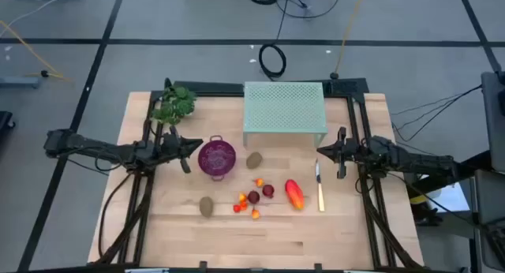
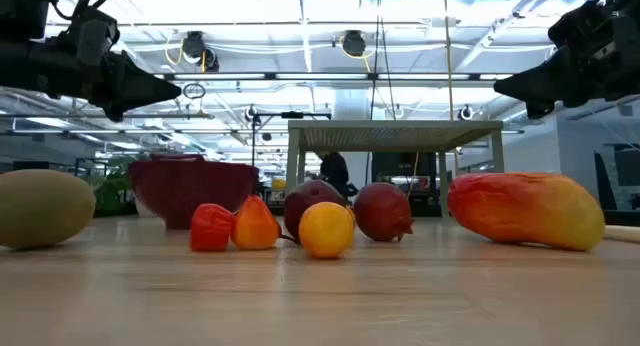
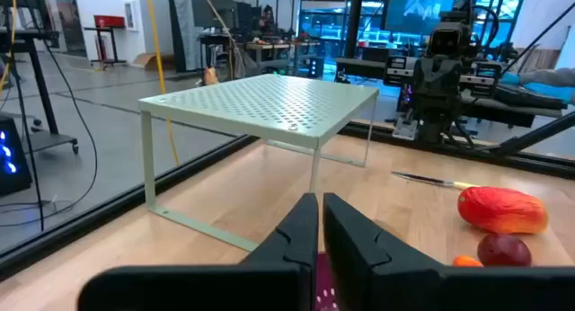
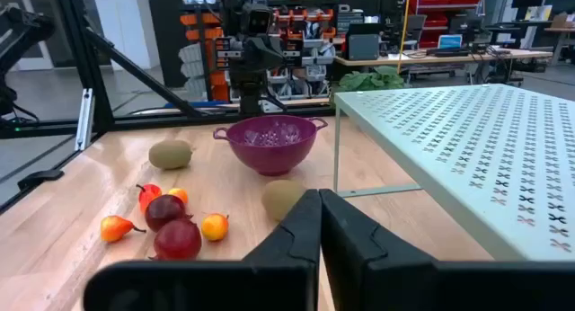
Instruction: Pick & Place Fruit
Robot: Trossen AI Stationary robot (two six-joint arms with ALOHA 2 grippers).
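We saw a purple colander [image 1: 217, 158] mid-table, a pale green perforated rack [image 1: 285, 106] at the far edge, a leafy green bunch [image 1: 174, 104] at the far left corner, and a yellow-handled knife [image 1: 319, 188] (lying flat) on the wooden table [image 1: 331, 233].

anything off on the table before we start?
Nothing stands out. Fruit lies loose near the purple colander, knife flat beside the mango, rack upright. Both claws, left and right, hover shut.

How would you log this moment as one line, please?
left gripper: shut, beside purple colander | right gripper: shut, above knife | fruit: untouched on table
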